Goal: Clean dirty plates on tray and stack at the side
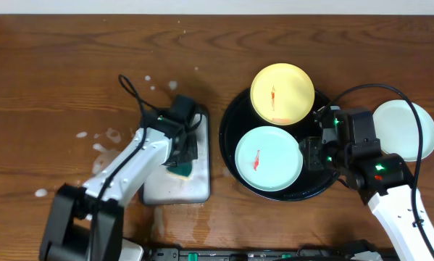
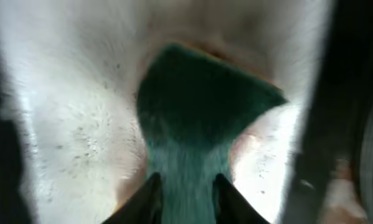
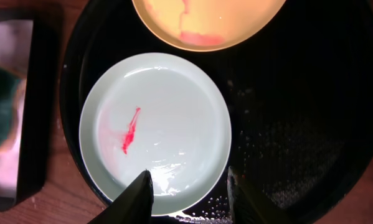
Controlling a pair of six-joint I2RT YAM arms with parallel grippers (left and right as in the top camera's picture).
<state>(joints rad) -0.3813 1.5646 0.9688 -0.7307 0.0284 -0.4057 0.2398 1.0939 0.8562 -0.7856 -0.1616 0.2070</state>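
On the black tray [image 1: 235,119] lie a yellow plate [image 1: 282,94] and a mint plate [image 1: 268,158], each with a red smear at its centre. A third pale plate [image 1: 405,129] sits on the table to the right of the tray. My right gripper [image 3: 189,172] is open and straddles the mint plate's [image 3: 155,130] near rim, one finger over the plate and the other over the tray [image 3: 311,124]. My left gripper [image 2: 187,180] is opening around a green sponge [image 2: 205,106] over the white rectangular tray [image 2: 74,124].
The white rectangular tray [image 1: 159,190] lies left of the black tray, a narrow strip of wood between them. Wet splashes [image 1: 101,141] mark the table at the left. The right arm's cable [image 1: 390,90] arcs over the pale plate at the right.
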